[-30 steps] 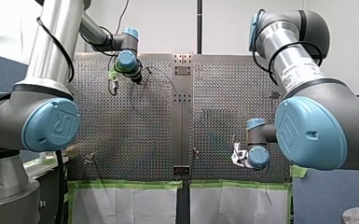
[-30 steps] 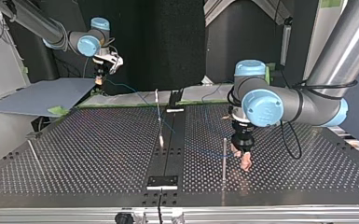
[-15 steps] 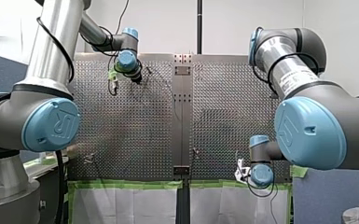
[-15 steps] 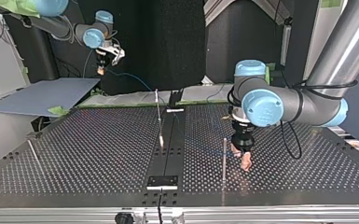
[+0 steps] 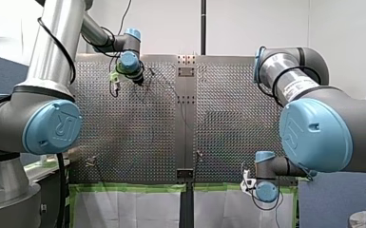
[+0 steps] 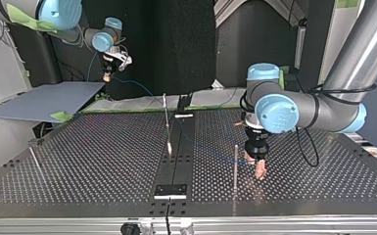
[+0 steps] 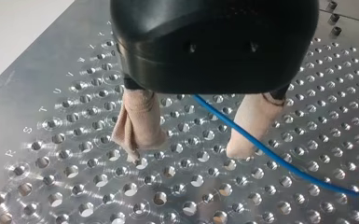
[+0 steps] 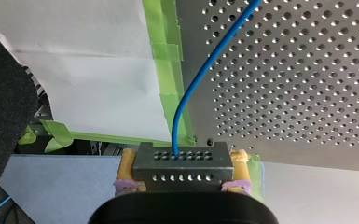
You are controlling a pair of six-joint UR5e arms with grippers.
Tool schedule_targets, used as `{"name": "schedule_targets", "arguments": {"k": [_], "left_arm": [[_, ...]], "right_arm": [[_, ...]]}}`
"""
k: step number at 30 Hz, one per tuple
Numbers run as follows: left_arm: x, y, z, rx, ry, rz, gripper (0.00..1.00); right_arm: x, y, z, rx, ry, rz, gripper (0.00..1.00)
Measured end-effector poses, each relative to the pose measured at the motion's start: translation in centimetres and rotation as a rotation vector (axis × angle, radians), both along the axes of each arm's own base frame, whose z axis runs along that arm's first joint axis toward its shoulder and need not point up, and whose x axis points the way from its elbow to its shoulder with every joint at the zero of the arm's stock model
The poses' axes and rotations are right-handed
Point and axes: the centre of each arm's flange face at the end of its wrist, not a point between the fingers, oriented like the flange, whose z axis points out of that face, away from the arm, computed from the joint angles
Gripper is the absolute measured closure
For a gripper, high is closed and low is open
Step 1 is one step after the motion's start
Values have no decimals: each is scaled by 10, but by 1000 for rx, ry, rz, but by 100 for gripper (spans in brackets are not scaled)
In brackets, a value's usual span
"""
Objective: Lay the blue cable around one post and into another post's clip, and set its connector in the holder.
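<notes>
So the risky bit here looks like the left claw (image 7: 186, 149). It hangs just beside the thin post (image 6: 235, 166), tips nearly on the bench (image 7: 51, 140), and it's spread wide. The blue cable (image 7: 224, 116) runs loose between its fingers (image 7: 137, 126) with nothing clamping it. If the line goes tight, it could probably skate out sideways and miss the post, or lean on that skinny rod and flex it. The right claw (image 8: 184, 156) is well apart from the post, out past the bench edge with the green tape (image 8: 168, 70). It's pinching the connector (image 8: 200, 168) between its yellow pads (image 8: 128, 163), so any pull comes straight off that grip. Materials: the bench is brushed metal full of round dished holes, and the left fingers are wrapped in soft, wrinkly beige stuff. The cable is thin, smooth and springy-looking, and the connector is a boxy grey block with two rows of tiny holes.
</notes>
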Motion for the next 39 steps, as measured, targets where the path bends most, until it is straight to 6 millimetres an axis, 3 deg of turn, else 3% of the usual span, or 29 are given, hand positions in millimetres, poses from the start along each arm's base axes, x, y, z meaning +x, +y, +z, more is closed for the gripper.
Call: {"name": "schedule_targets", "arguments": {"k": [10,24,30,39], "left_arm": [[0,1,-1,-1,1,5,0],[1,3,-1,-3,-2,8,0],[2,4,0,-5,-4,9,0],[2,5,0,-7,-5,12,0]], "right_arm": [[1,-11,-32,-54,-11,-2,98],[-2,14,-89,-63,33,35,98],[-1,37,-113,-50,71,91,98],[-10,101,-150,21,80,119,98]]}}
